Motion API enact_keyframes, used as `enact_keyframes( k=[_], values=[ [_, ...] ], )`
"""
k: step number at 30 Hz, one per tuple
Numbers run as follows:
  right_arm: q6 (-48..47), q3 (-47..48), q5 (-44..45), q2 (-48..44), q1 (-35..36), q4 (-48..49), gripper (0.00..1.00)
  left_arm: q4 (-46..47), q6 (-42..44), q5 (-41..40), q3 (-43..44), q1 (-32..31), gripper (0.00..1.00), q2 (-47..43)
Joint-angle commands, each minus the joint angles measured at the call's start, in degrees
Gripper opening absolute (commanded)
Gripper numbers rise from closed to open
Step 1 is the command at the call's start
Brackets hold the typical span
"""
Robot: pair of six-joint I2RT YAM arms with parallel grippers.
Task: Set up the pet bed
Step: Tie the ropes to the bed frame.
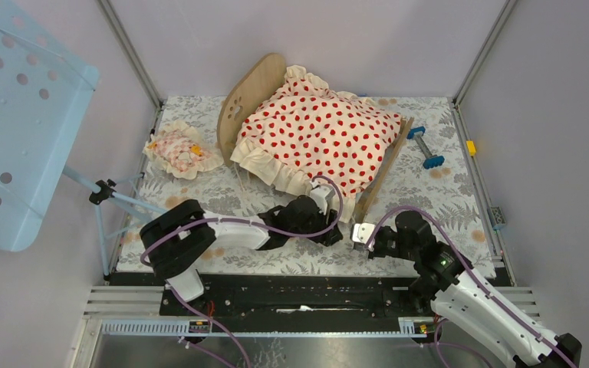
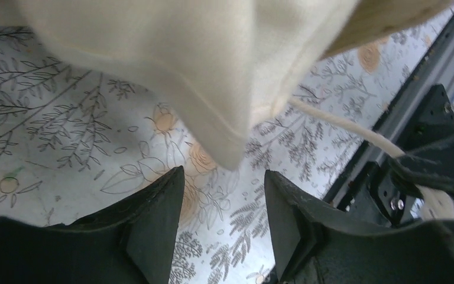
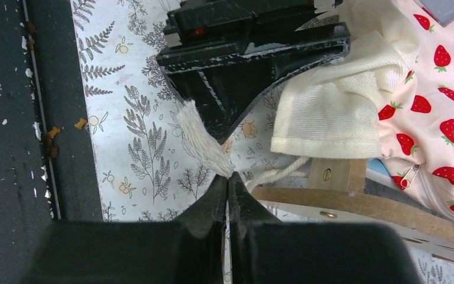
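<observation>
The pet bed stands at the back of the mat, its light-wood headboard to the left and its low footboard to the right. A red-dotted cream blanket covers it and hides the mattress. My left gripper is open and holds nothing, just below a hanging cream blanket corner. In the top view the left gripper is off the bed's near corner. My right gripper is shut on a cream cord with a frayed end, beside the footboard. From above, the right gripper almost touches the left one.
A small pink pillow lies left of the headboard. A blue dumbbell-shaped piece and a yellow block lie at the right. A light-blue perforated panel on a stand leans in from the left. Metal rails edge the floral mat.
</observation>
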Motion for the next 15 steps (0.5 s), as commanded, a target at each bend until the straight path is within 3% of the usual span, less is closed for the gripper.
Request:
enact_keyframes(
  k=[1, 15],
  values=[
    [1.17, 0.00, 0.32, 0.01, 0.33, 0.62, 0.00, 7.48, -2.51, -5.41, 1.54, 0.23, 0.57, 1.03],
    [1.08, 0.02, -1.83, -0.18, 0.30, -0.76, 0.00, 13.20, -2.46, -8.89, 4.77, 0.25, 0.68, 5.87]
  ],
)
